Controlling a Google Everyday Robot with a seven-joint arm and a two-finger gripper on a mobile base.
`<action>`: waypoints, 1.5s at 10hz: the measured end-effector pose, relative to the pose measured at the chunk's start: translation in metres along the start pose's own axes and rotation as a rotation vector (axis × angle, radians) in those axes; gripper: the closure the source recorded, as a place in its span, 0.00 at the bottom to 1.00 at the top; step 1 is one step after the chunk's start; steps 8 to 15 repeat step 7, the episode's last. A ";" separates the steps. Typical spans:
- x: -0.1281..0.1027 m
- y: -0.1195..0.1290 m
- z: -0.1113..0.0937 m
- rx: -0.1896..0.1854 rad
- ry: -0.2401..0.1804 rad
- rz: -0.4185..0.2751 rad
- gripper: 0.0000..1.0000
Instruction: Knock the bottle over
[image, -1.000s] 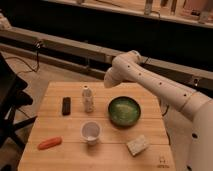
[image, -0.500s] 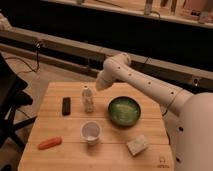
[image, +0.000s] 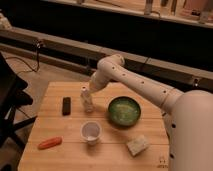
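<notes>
Camera view of a wooden desk (image: 145, 160) from above and in front, with the robot's white arm (image: 145, 82) entering from the right of the frame. Over the last second the arm has swung leftward and downward: its end, formerly above the green bowl (image: 124, 110), has crossed the upper middle of the desk and now sits at the bottle's top. The gripper (image: 91, 90) lies in the centre-left of the frame, just above and to the right of the bottle (image: 87, 100), apparently touching or nearly touching its cap; contact cannot be confirmed. The fingers are hidden against the arm's pale housing, so whether they are released or clenched cannot be told.

The bottle remains standing, in the upper middle of the desk, between the dark block (image: 66, 105) on its left and the bowl on its right. It looks upright or at most slightly tilted. The approach therefore appears complete and the knock itself not yet delivered; a sideways push at cap height would probably suffice, since the bottle is slim and tall.

Below the bottle stands a white cup (image: 91, 132), near enough to be struck if the bottle falls toward the lower edge. An orange object (image: 50, 143) lies at lower left and a pale sponge (image: 137, 145) at lower right, both well apart from the bottle.
</notes>
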 end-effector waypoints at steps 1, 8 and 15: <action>-0.007 0.001 0.002 -0.008 -0.001 -0.016 1.00; -0.005 0.001 0.001 -0.029 0.000 -0.043 1.00; -0.005 0.001 0.001 -0.029 0.000 -0.043 1.00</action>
